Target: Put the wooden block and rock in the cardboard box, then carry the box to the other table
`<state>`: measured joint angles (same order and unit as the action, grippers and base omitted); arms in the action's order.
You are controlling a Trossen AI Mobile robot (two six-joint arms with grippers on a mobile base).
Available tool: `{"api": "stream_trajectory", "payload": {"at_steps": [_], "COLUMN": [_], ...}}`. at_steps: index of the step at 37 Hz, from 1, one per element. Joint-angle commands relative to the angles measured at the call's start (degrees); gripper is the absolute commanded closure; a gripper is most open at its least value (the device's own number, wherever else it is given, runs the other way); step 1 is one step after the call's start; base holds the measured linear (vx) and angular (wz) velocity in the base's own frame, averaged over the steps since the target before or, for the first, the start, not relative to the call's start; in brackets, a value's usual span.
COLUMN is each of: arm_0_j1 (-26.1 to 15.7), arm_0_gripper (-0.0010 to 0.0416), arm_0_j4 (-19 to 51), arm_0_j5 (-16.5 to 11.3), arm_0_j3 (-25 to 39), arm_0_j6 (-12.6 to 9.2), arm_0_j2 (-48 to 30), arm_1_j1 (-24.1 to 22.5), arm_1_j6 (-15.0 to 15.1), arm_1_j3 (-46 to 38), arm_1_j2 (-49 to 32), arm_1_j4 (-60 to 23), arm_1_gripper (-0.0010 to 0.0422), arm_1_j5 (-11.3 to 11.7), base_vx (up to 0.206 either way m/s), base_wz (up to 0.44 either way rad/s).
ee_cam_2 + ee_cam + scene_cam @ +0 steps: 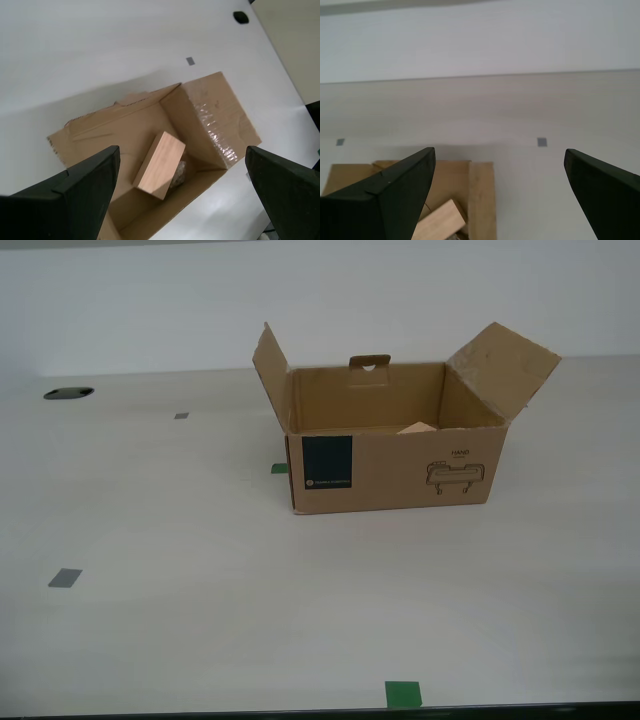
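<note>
The box (395, 455) stands open on the table (200, 620), a little toward the exterior view's right, with its flaps turned up and outward. Its near side carries a dark blue label (327, 462) toward the exterior view's left and a line drawing (455, 476) toward that view's right. Over the front wall only a pale corner of the block (418, 427) shows.

From above, the second wrist view looks straight into the box (200, 130). The block (160, 165) lies on the box floor, tilted, with one end propped up. The rock (179, 172) sits just beside it, partly tucked under its edge (it is in shadow, so whether the two touch is hard to say). A strip of clear tape (215, 132) shines on one inner flap.

My second end effector (182, 185) hangs above the open box with its jaws spread wide, holding nothing. My first end effector (500, 190) is likewise spread wide and empty, above one edge of the box (480, 195), where an end of the block (437, 220) shows inside.

Small grey tape marks (65, 578) and green ones (403, 694) lie scattered on the table, all apart from the box except a green one (279, 468) just beside its corner. A dark round hole (68, 393) sits far back toward the exterior view's left.
</note>
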<state>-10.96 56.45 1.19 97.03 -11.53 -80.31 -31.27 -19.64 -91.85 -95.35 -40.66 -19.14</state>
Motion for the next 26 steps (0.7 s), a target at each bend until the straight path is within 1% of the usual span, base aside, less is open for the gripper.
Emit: {"api": "stream_trajectory", "payload": {"at_steps": [1,4,6,9,12,14,17,19,21,26], "arm_0_j1": [1.97,3.08,3.52,3.8,3.8,3.8,3.93,4.0,4.39,6.05], "arm_0_gripper": [0.0036,0.0028,0.0024,0.002,0.0021,0.0023,0.0028,0.0033,0.0038,0.0051], "arm_0_j4": [3.56,5.66,5.79,5.95,6.16,6.4,6.8,6.99,7.02,6.93], "arm_0_j5": [0.35,0.35,0.33,0.33,0.33,0.31,0.07,-0.68,-2.08,-7.85], "arm_0_j3": [-0.61,-1.68,-2.54,-3.41,-3.78,-3.82,-3.82,-3.85,-3.85,-4.0], "arm_0_j6": [0.24,1.38,1.88,2.49,2.58,2.62,3.43,4.37,4.5,4.66], "arm_0_j2": [0.04,0.04,0.04,0.04,0.04,0.04,0.04,0.04,0.04,0.0], "arm_1_j1": [0.48,0.76,1.03,1.64,2.58,3.54,5.25,6.47,7.52,9.22], "arm_1_j6": [0.39,1.07,1.57,2.25,2.91,3.72,4.76,5.09,5.11,5.11], "arm_1_j3": [-0.04,0.04,0.02,0.02,0.02,0.02,0.02,0.02,0.02,0.04], "arm_1_j2": [0.02,0.02,0.04,0.13,0.13,0.13,0.13,0.13,0.13,0.13], "arm_1_j4": [-1.81,-3.13,-4.09,-5.2,-6.69,-7.91,-9.68,-10.27,-10.29,-10.34], "arm_1_gripper": [0.0071,0.0071,0.0071,0.0071,0.0071,0.0071,0.0071,0.0071,0.0071,0.0071], "arm_1_j5": [0.07,0.07,0.07,0.02,0.02,-0.39,-2.23,-3.15,-3.45,-3.45], "base_vx": [0.0,0.0,0.0,0.0,0.0,0.0,0.0,0.0,0.0,0.0], "base_wz": [0.0,0.0,0.0,0.0,0.0,0.0,0.0,0.0,0.0,0.0]}}
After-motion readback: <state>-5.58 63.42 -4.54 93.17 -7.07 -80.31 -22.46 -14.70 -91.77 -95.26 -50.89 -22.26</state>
